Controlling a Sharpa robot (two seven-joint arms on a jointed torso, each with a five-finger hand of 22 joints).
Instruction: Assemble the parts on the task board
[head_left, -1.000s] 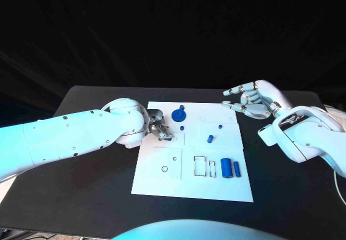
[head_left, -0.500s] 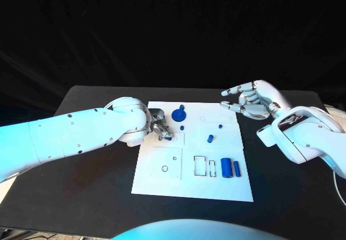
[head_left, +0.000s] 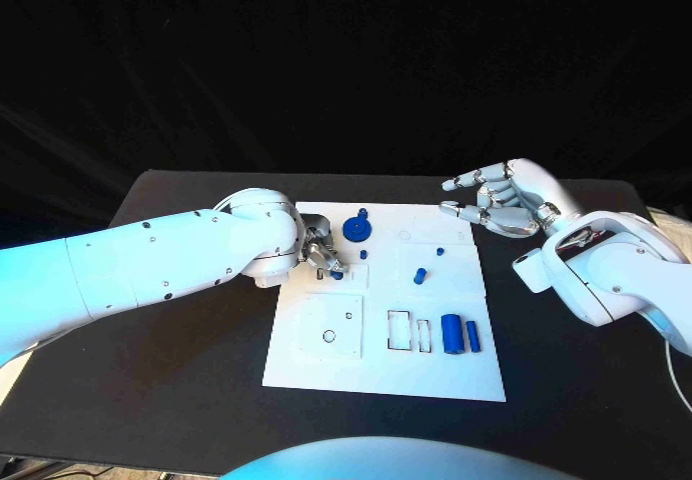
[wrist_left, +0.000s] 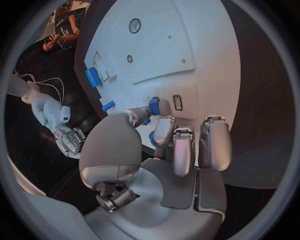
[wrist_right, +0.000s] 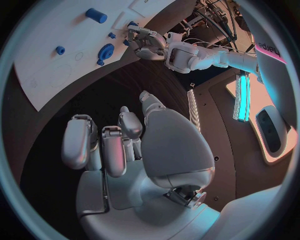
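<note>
While I pinched a small blue part (wrist_left: 154, 106) over the task board (head_left: 447, 370) beside a rectangular slot (wrist_left: 177, 102), my left hand (head_left: 320, 250) risked tilting it and jamming it; my right hand (head_left: 500, 200) hovered spread over the black surface (head_left: 173, 390).

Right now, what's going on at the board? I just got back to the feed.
The left hand is over the white task board, pinching a small blue part beside a small rectangular slot. The right hand hovers off the board's far right corner, fingers apart, holding nothing. A blue disc, a few small pegs and two blue cylinders sit on the board.
</note>
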